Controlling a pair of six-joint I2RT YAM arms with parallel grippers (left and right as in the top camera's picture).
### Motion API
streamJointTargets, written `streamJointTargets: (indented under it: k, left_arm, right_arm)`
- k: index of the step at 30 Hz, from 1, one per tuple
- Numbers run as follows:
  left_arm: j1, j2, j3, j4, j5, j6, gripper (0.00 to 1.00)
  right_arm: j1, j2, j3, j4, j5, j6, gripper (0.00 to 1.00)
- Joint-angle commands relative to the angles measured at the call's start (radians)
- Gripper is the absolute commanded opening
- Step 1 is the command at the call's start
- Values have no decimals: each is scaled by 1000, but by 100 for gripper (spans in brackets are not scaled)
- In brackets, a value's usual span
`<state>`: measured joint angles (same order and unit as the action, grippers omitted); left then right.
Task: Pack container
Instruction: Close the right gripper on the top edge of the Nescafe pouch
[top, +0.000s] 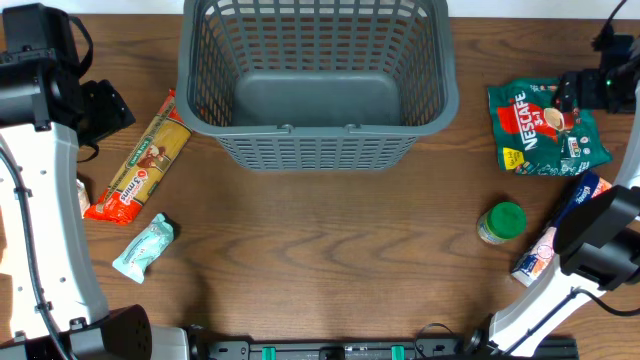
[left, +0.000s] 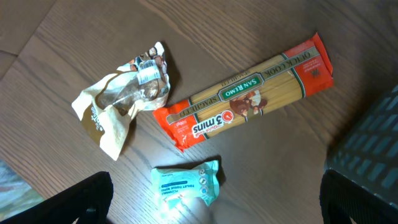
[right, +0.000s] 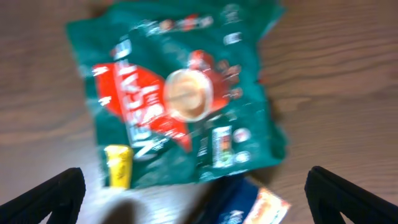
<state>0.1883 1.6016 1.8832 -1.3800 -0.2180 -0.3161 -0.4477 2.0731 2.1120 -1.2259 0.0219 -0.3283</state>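
Starting from nothing packed, judging by the bare base of the container (top: 315, 150) at the far middle of the desk (top: 320, 260), with spaghetti packet (top: 140, 160), wipes packet (top: 145, 247) and crumpled wrapper (left: 121, 93) waiting on the left, Nescafe bag (top: 545, 125), green-lidded jar (top: 502, 222) and blue packet (top: 555, 235) on the right. Hovering spread wide and empty: left gripper (left: 211, 199) over the spaghetti packet, right gripper (right: 193, 193) over the Nescafe bag. Bare desk before the container for swinging inward, yet needing lift over its thick rim.

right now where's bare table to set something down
Widest bare wood lies in front of the basket, between the wipes packet and the green-lidded jar. Crowded: left around the spaghetti, right around the Nescafe bag.
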Motion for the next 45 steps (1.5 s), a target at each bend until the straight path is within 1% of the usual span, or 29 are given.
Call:
streamJointTargets:
  k: [1, 5, 15, 23, 35, 37, 40, 45]
  left_arm:
    - [2, -15, -1, -2, -23, 9, 91]
    - [2, -15, -1, -2, -23, 8, 92]
    - [2, -15, -1, -2, -22, 8, 92]
    - [2, -15, -1, -2, -5, 9, 91]
    - [2, -15, -1, -3, 0, 9, 91]
    - [2, -15, -1, -3, 0, 9, 92]
    - [2, -15, -1, -3, 0, 9, 91]
    - [2, -15, -1, -9, 0, 9, 92]
  right_arm:
    - [-44, 32, 2, 43, 56, 42, 99]
    - [-67, 92, 1, 74, 56, 46, 99]
    - [-67, 293, 1, 155, 52, 44, 99]
    - [-67, 364, 1, 244, 8, 48, 99]
    - [-58, 529, 1, 239, -256, 64, 99]
    - [-58, 537, 0, 238, -331, 51, 99]
    - [-60, 539, 0, 227, -488, -5, 99]
    - [-61, 539, 0, 193, -579, -50, 99]
